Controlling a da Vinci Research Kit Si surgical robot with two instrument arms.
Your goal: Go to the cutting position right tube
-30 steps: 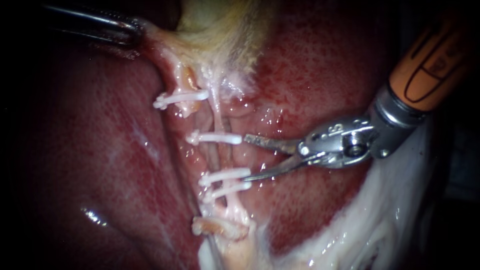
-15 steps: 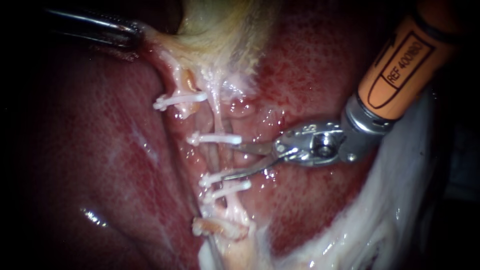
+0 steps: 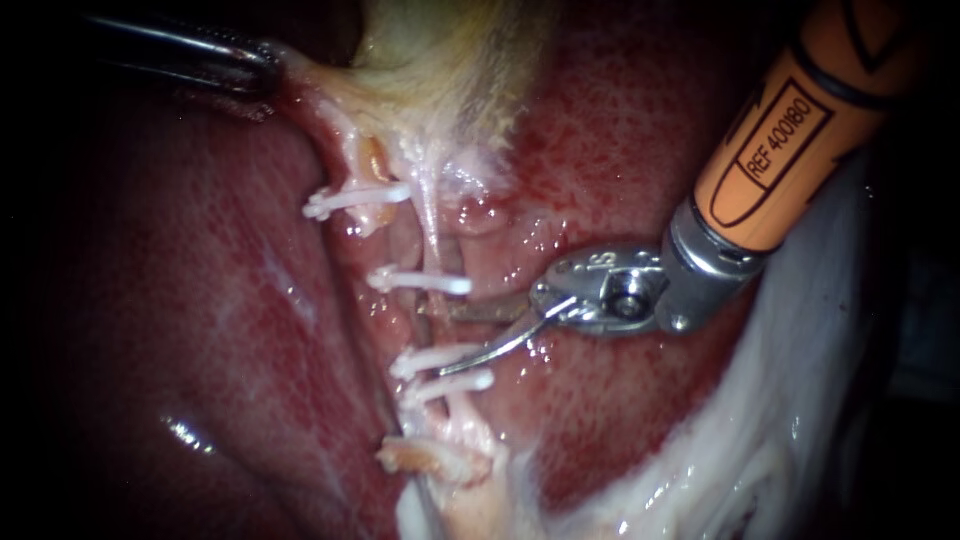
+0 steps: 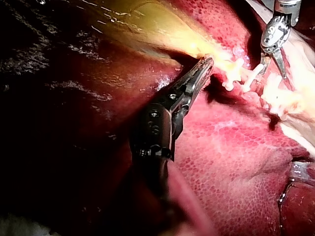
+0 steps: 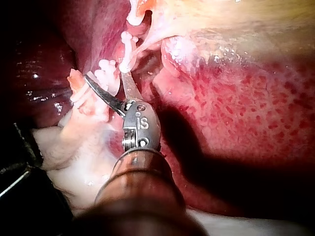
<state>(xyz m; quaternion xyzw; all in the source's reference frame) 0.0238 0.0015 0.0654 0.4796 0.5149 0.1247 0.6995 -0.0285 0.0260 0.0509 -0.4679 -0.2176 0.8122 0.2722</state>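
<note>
The right tube (image 3: 432,235) is a thin pale strand running down from the gallbladder (image 3: 440,70). It carries one white clip (image 3: 420,282) higher up and two clips (image 3: 440,358) lower down. My right instrument (image 3: 436,338) comes in on an orange shaft. Its blades are open and reach the bare stretch of tube between those clips, one blade under the upper clip and the other by the lower pair. The right wrist view shows the same open blades (image 5: 106,78) beside the clips (image 5: 106,66). My left instrument (image 3: 262,62) is shut on the gallbladder's edge and holds it taut (image 4: 203,66).
To the left lies a second tube with one clip (image 3: 355,198), a cut stump (image 3: 372,160) above it and another stump (image 3: 430,458) lower down. Red liver (image 3: 200,300) surrounds the field. Shiny white tissue lies at the lower right.
My right instrument has moved left, and its open blades went from short of the clips to the tube between them. The left instrument has stayed put.
</note>
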